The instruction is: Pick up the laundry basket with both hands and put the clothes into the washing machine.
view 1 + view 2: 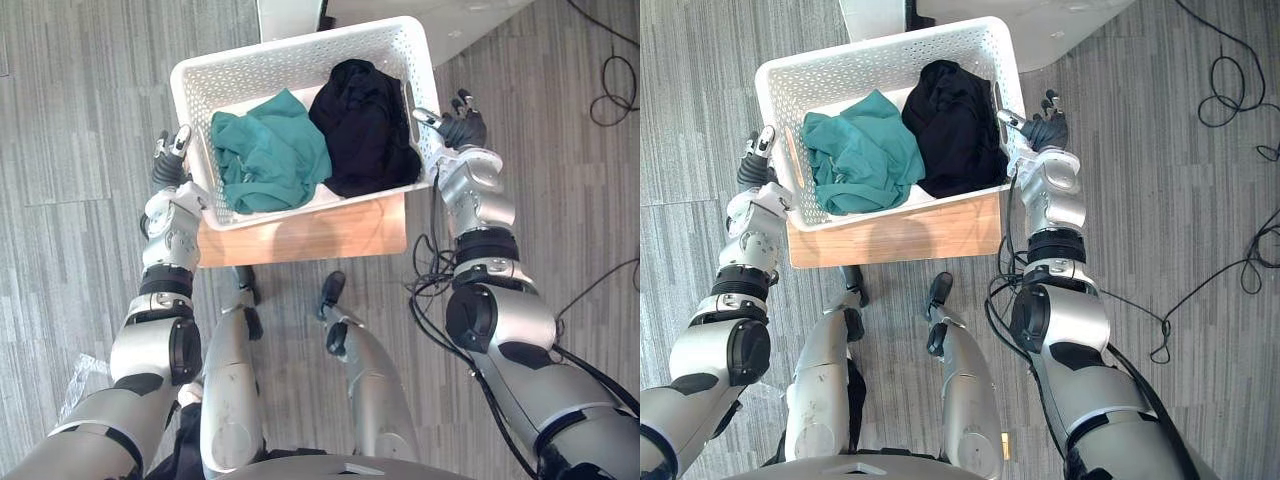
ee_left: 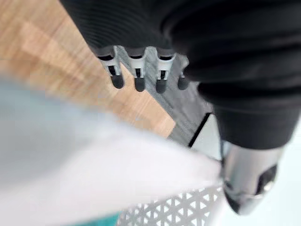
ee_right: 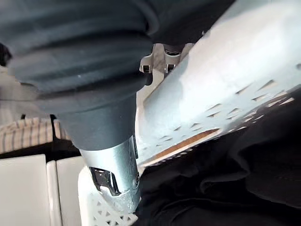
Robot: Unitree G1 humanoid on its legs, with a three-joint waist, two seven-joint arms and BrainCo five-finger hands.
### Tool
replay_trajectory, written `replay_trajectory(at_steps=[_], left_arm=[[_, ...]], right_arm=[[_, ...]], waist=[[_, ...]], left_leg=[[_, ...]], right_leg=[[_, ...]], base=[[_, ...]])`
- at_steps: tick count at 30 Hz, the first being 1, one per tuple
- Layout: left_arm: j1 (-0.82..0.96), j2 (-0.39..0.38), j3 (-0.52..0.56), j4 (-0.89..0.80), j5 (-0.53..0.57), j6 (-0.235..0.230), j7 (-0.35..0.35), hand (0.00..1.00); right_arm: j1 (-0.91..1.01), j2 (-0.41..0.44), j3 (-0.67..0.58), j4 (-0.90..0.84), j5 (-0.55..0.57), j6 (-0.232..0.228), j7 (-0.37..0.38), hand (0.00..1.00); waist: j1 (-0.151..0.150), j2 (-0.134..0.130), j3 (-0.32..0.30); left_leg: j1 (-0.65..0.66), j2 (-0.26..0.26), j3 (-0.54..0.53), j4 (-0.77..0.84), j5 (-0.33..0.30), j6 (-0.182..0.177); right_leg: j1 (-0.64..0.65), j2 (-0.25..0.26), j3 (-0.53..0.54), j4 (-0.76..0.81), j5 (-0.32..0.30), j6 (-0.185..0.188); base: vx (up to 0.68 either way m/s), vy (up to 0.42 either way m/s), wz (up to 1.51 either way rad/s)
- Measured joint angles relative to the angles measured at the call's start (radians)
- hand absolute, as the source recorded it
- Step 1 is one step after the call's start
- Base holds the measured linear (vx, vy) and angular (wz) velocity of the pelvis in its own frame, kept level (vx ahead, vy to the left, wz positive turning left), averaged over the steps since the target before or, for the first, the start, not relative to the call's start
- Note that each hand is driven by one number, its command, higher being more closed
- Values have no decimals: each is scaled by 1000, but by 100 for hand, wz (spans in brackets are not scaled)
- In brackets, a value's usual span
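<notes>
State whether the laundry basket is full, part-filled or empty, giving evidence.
Part-filled: the basket holds a crumpled green garment and a black one, side by side.

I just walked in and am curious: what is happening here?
The robot faces a white laundry basket that rests on a wooden stand. Its left robot hand is beside the left rim and its right robot hand at the right rim, thumb over it; neither has closed yet. A green garment and a black garment lie inside.

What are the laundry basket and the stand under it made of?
The laundry basket: likely moulded plastic, matte white; its walls are perforated in a regular lattice. The stand: seems wood or wood-look laminate, smooth, light brown with visible grain.
</notes>
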Motion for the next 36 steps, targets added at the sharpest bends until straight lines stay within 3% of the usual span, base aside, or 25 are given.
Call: replay_trajectory(at_steps=[2,8,12,16,22,23,25,26,36], left_arm=[[0,28,-38,1,7,10,-12,0],[-64,168,-224,-2,174,31,-82,0],[-142,205,-316,-4,247,35,-113,0],[-164,322,-444,-18,315,49,-166,0],[-145,422,-523,-31,398,51,-239,0],[-141,424,-523,-31,423,49,-241,0],[-134,419,-522,-30,449,49,-245,0],[-130,412,-519,-23,455,49,-245,100],[-89,330,-382,-29,591,53,-179,100]], right_arm=[[-8,-22,34,16,-23,9,18,0],[-14,-55,83,16,-85,10,48,0],[-17,-62,117,16,-100,12,65,0],[-17,-76,178,7,-102,10,95,0],[-12,-101,241,-52,-123,9,129,0],[-8,-101,245,-80,-123,8,129,100],[-8,-99,249,-111,-123,8,129,100],[-7,-96,252,-112,-122,8,129,100],[2,-63,241,-195,-121,37,89,100]], waist=[[0,0,0],[1,0,0],[-3,1,1],[-8,3,2],[-2,18,10],[-1,18,10],[1,19,11],[-1,19,11],[-7,19,11]], left_leg=[[-2,-3,0,0,0,0],[-25,-4,0,10,1,1],[-36,-1,0,29,-6,8],[-49,9,12,66,-30,9],[-61,34,47,122,-70,19],[-61,34,54,122,-71,20],[-61,34,64,121,-72,21],[-61,34,64,121,-72,21],[-55,32,68,111,-70,19]], right_leg=[[-7,-6,0,12,-6,0],[-30,-9,0,23,-7,0],[-35,-10,2,27,-7,1],[-55,-8,24,44,-7,1],[-73,-1,60,51,0,11],[-78,-1,67,51,1,12],[-85,-1,78,50,6,15],[-85,0,79,49,6,15],[-85,2,86,44,10,14]], base=[[29,-23,4],[0,0,0],[6,-1,-2],[22,-3,-14],[31,12,-18],[51,23,-24],[35,10,-12],[37,6,-7],[6,-1,0]])
